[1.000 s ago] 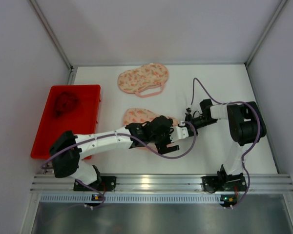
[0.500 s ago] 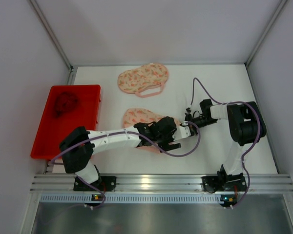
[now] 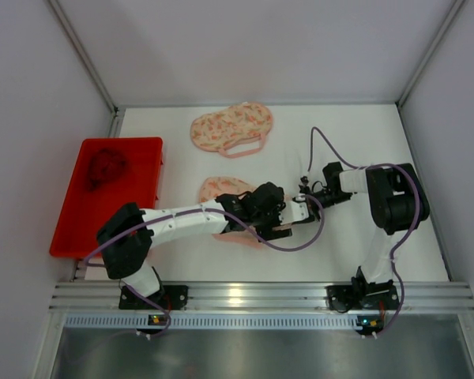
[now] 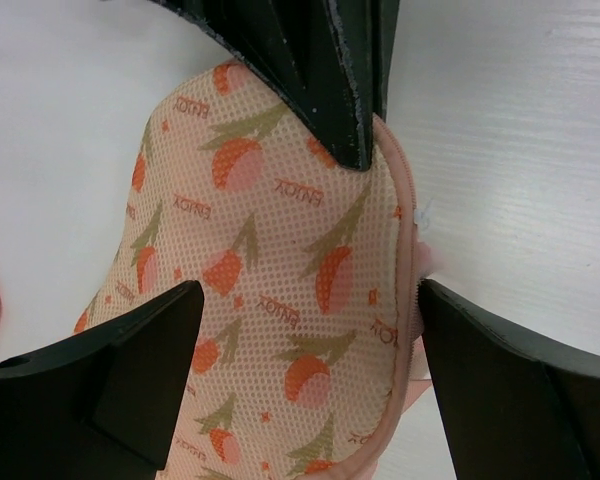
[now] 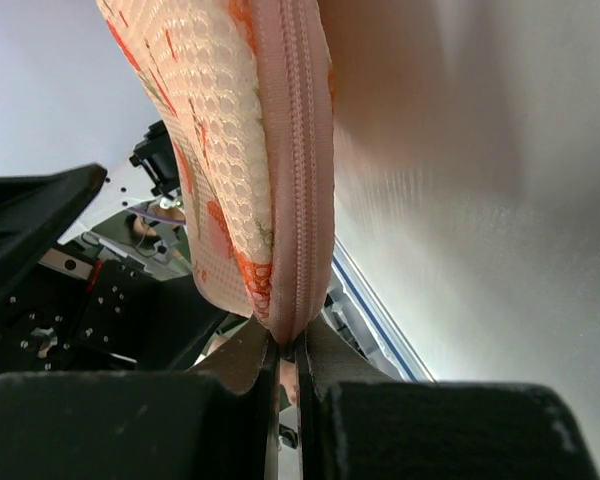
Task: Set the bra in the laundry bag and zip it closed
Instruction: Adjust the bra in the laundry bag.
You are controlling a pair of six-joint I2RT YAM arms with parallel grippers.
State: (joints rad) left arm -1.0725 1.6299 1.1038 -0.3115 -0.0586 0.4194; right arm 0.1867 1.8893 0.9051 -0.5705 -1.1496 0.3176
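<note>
we are holding our left gripper spread wide over the laundry bag, one dark finger hanging at each side of the pink mesh; whether either is touching it we cannot tell. our right gripper is pressing its fingers together on the bag's pink zipper edge, pinching the seam at the end facing it, just beside the left gripper. the mesh is showing a print of orange tulips on green stems, and between them a small orange word is repeating that we are reading as "enjoy". the bag is lying near the middle of the white table, under our left gripper and between our two arms. a second bag in the same print is lying farther back, well apart. the bra, a dark red crumple, is sitting in the red tray at the table's left side, well apart from both grippers.
</note>
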